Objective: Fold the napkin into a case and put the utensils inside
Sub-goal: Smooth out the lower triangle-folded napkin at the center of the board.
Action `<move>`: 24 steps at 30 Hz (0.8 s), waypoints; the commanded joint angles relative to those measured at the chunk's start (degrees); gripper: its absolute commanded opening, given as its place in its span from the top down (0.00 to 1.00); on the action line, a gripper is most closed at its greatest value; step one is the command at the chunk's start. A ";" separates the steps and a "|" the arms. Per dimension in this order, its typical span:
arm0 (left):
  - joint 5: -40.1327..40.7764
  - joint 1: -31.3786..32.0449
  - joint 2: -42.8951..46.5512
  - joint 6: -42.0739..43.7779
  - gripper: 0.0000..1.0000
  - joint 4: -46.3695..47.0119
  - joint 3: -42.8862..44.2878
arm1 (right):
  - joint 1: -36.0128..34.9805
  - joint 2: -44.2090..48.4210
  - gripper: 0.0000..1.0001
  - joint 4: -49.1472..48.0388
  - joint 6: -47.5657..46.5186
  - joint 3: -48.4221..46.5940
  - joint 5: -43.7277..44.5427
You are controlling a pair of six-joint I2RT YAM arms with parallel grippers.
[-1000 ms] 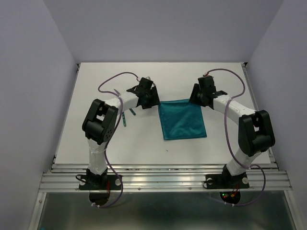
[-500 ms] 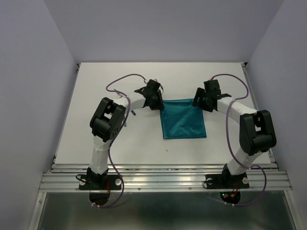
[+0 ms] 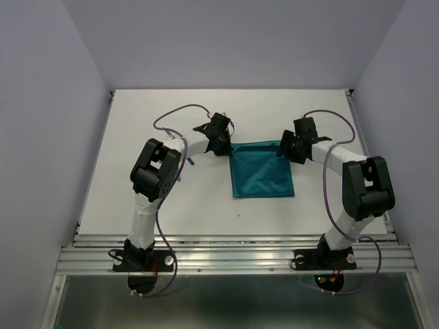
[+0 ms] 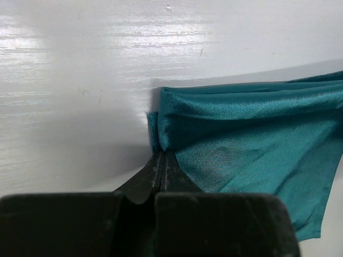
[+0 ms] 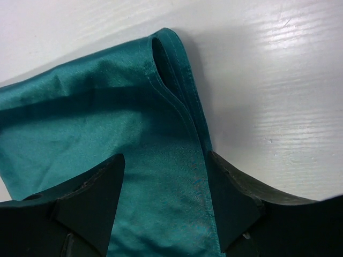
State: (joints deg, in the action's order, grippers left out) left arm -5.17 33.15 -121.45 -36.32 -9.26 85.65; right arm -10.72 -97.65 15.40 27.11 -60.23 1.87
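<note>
While only one corner is pinched, the fold could go crooked.
Shut tight, the left claw point(image 4: 159, 156) pinches the napkin point(image 3: 262, 171) at its far-left corner; the right claw point(image 5: 163, 160) gapes astride the far-right corner, gripping nothing. Lifting now would likely skew the cloth. It lies central on the worktop point(image 3: 199, 205), nearly square, slightly longer left-to-right.

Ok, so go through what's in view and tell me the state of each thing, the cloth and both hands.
napkin: spread on the table, with layered edges showing at its far corners.
left hand: shut, pinching the napkin's far-left corner.
right hand: open, with its fingers either side of the napkin's far-right corner, not closed on it.
</note>
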 commanded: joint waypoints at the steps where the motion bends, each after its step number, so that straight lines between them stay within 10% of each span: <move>1: 0.16 -0.36 1.56 3.09 1.00 -0.24 0.31 | 1.05 0.44 0.34 -1.60 -1.36 1.25 -1.60; 24: -5.99 -1.15 -0.45 8.89 1.00 -0.94 4.70 | 5.01 -10.19 0.38 -4.32 -5.40 -10.43 -8.11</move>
State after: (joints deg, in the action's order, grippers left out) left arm -9.47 32.14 -121.60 -29.23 -9.74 87.22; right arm -5.67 -106.89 14.46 23.59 -67.70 -4.27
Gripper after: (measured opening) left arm 0.019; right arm 0.621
